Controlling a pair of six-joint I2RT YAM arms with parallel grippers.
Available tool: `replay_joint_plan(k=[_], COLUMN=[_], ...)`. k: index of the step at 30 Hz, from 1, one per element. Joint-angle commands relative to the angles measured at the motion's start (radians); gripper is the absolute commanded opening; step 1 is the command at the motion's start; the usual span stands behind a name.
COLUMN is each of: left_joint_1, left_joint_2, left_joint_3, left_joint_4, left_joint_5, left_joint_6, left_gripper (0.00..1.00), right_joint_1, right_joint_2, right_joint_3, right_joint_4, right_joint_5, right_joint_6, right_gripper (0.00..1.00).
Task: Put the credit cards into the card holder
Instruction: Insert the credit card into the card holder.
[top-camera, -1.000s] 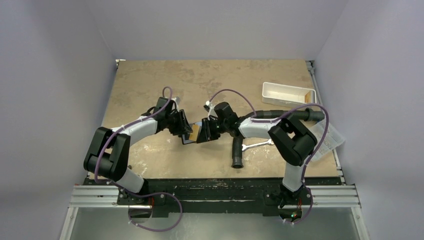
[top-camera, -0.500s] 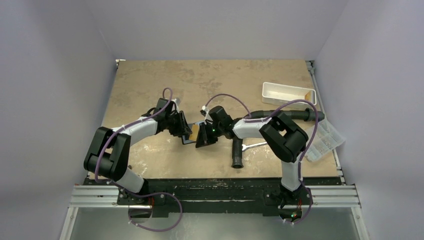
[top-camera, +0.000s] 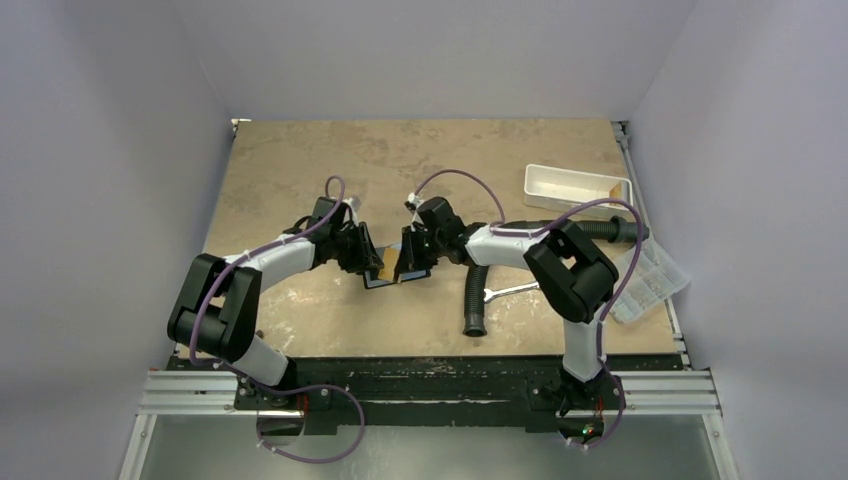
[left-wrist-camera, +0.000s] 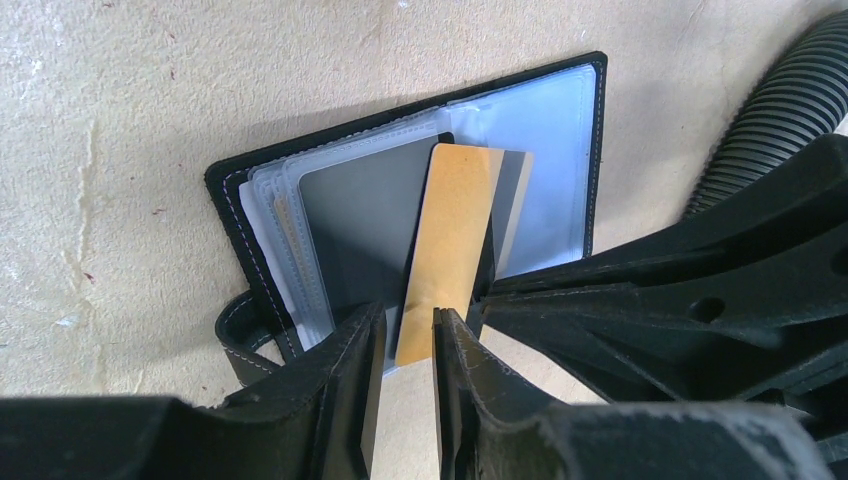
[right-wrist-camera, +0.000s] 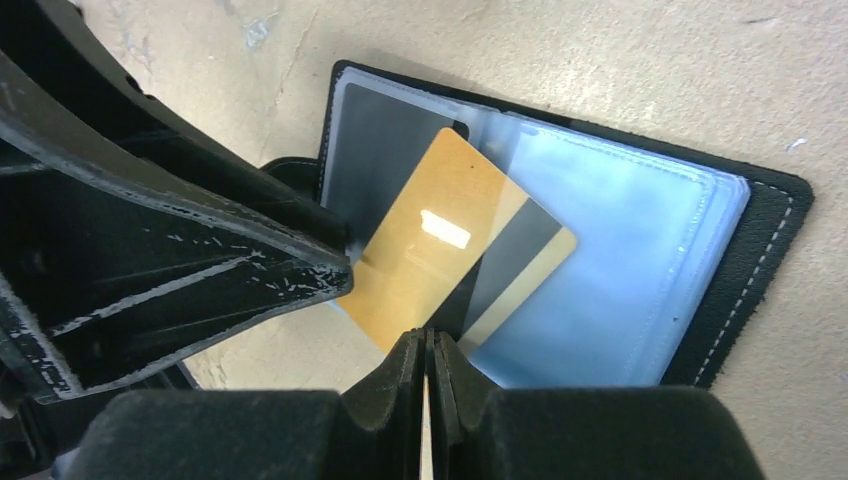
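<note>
The black card holder (left-wrist-camera: 222, 195) lies open on the table (top-camera: 300, 180) at the centre of the overhead view, with a grey card (left-wrist-camera: 355, 230) tucked in one clear sleeve (right-wrist-camera: 620, 250). Your right claw (right-wrist-camera: 427, 365) is pinched together on the lower edge of a yellow card (right-wrist-camera: 430, 230) with a dark stripe, tilted over the holder. Your left claw (left-wrist-camera: 408, 370) has its fingers slightly apart around that card's near end; whether they press it, I cannot tell.
</note>
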Motion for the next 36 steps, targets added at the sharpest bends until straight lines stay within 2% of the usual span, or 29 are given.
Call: replay_joint_plan(k=[1, 6, 12, 18, 28, 36], left_joint_1=[0.003, 0.003, 0.003, 0.003, 0.003, 0.003], left_joint_2=[-0.010, 0.005, 0.018, 0.050, 0.019, 0.018], left_joint_3=[-0.011, -0.007, -0.004, -0.005, -0.002, 0.012], left_joint_4=[0.001, 0.009, 0.037, 0.075, 0.027, 0.002], left_joint_5=[0.005, 0.016, 0.061, 0.144, 0.076, 0.052], left_joint_6=[0.028, 0.027, 0.016, -0.004, 0.016, 0.039], left_gripper=[0.28, 0.28, 0.30, 0.33, 0.33, 0.40], right_joint_1=[0.000, 0.035, 0.070, 0.064, 0.030, -0.001], right_joint_2=[-0.015, -0.086, -0.075, -0.088, -0.116, -0.047], right_joint_3=[0.038, -0.019, -0.040, -0.043, -0.029, 0.028], right_joint_4=[-0.065, -0.081, -0.067, -0.041, -0.059, -0.068], right_joint_5=[0.059, 0.029, -0.011, 0.028, 0.021, 0.042], right_joint_6=[-0.078, -0.121, -0.115, -0.084, -0.090, -0.107], right_gripper=[0.13, 0.22, 0.24, 0.20, 0.16, 0.14])
